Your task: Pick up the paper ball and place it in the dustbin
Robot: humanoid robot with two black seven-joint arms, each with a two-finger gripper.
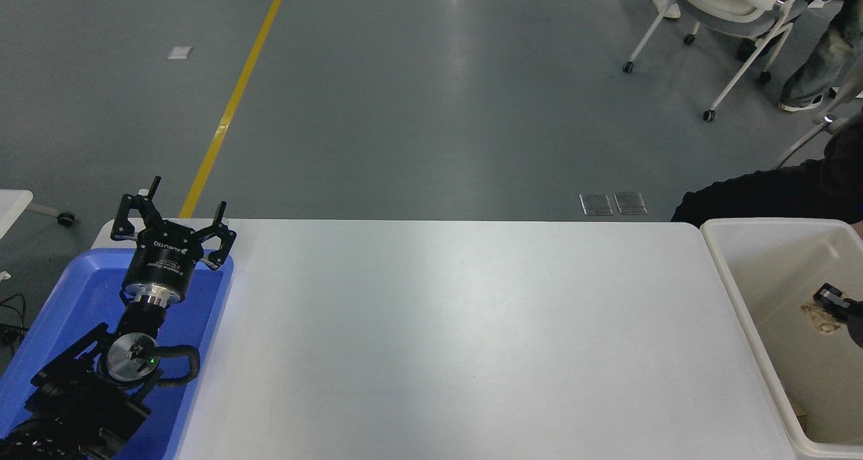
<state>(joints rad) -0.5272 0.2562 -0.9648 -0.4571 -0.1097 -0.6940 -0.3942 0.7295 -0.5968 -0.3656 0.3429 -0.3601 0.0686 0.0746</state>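
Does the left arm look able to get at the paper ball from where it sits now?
Probably not. The left gripper hangs open over the blue tray at the table's far left, while the paper ball is in the right gripper over the dustbin, the whole table between them.

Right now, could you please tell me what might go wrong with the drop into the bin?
1. The right gripper holds the wrinkly tan paper ball over the large off-white plastic dustbin; the wad might snag on a finger at release.
2. A person's dark sleeve lies right behind the dustbin's far rim, so a wide swing could brush it.
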